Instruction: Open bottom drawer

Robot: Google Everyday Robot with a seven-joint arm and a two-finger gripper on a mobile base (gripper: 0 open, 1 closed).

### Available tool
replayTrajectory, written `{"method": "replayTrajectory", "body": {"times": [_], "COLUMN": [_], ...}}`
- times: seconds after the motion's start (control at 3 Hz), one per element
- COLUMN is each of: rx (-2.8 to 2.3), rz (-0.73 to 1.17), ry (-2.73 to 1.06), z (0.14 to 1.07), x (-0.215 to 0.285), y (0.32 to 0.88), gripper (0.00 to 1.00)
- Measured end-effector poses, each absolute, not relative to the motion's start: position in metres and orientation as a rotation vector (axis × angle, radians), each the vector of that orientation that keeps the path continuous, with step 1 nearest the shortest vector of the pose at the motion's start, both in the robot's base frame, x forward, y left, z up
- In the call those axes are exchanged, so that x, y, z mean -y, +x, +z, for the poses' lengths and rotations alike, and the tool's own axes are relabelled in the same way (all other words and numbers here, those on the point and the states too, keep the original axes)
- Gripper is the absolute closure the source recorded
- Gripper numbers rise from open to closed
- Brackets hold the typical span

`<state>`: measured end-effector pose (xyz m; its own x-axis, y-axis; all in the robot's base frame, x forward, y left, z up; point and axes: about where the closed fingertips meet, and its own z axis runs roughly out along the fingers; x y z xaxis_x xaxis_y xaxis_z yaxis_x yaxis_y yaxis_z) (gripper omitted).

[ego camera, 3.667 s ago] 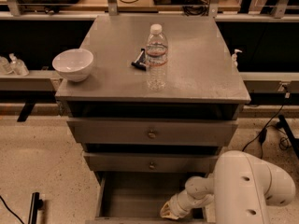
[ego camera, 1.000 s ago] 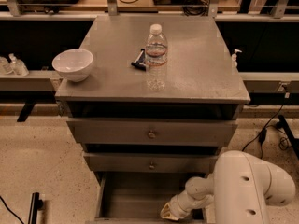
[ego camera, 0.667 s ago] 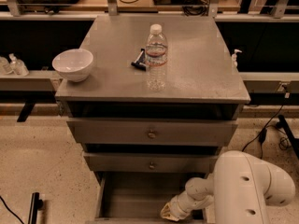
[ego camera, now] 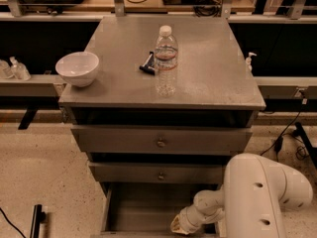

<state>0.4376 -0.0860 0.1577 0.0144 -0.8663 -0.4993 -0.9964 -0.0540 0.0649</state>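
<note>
The white bowl (ego camera: pixel 78 68) sits at the left edge of the cabinet top (ego camera: pixel 208 78).

The bottom drawer (ego camera: pixel 143 203) is lowest in the stack and stands pulled out toward the camera, with its grey interior exposed. Its front runs left to right. Travel is front to back.

Judged rigid sheet metal with smooth faces; pull on the front edge, since the knob is out of view.

The gripper (ego camera: pixel 181 224) sits at the drawer's right front corner. Its state cannot be determined.

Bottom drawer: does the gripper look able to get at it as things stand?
Probably yes. The gripper sits low at the front right of the bottom drawer, which stands pulled out, and nothing shows between them.
</note>
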Motion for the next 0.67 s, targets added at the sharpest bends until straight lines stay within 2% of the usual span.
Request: {"method": "replayTrajectory", "body": {"times": [0.67], "rx": [-1.842], "rz": [0.571], "ry": [-1.947], "z": [0.1732], "x": [0.0895], "y": [0.4518], "gripper": [1.0]}}
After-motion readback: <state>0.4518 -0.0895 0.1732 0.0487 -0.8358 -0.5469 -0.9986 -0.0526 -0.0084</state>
